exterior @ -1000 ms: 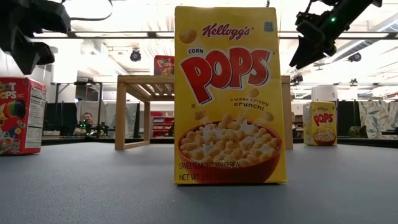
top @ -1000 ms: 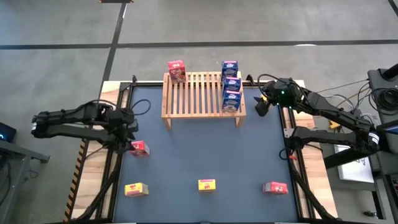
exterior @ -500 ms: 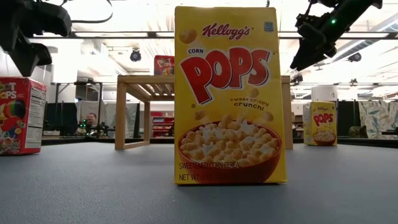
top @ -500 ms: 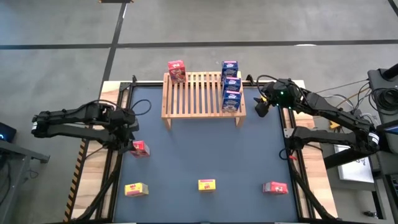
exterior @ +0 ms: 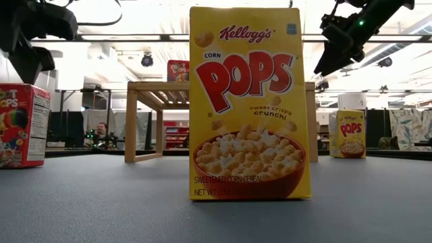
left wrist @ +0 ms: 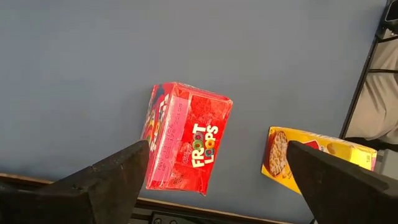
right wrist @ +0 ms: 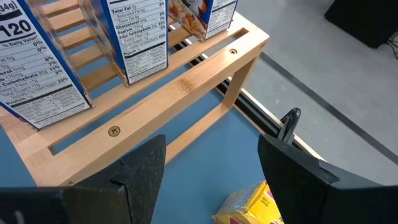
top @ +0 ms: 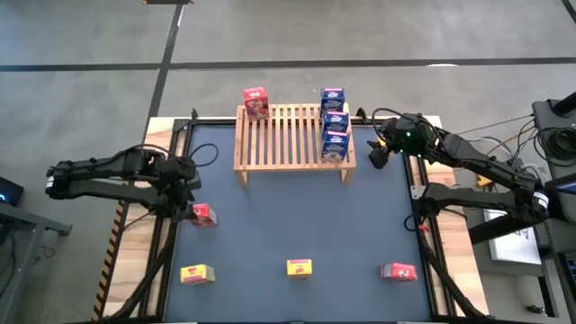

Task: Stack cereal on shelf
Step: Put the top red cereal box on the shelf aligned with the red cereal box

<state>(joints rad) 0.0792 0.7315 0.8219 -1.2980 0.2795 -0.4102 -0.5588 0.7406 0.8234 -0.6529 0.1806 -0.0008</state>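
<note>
Standing on the wooden shelf (top: 293,137) are three blue boxes (top: 334,121) in a row at one end, and one red box (top: 256,102) at its far back corner. Near the table edge, well away from the shelf, a red Froot Loops box (left wrist: 185,145) stands upright below the left gripper (left wrist: 214,180), whose fingers are wide open and hold nothing. A yellow box (left wrist: 320,158) beside it is partly hidden by a finger. The right gripper (right wrist: 208,168) hangs beside the shelf's blue-box end, open and empty. The blue boxes are cut off in its view.
</note>
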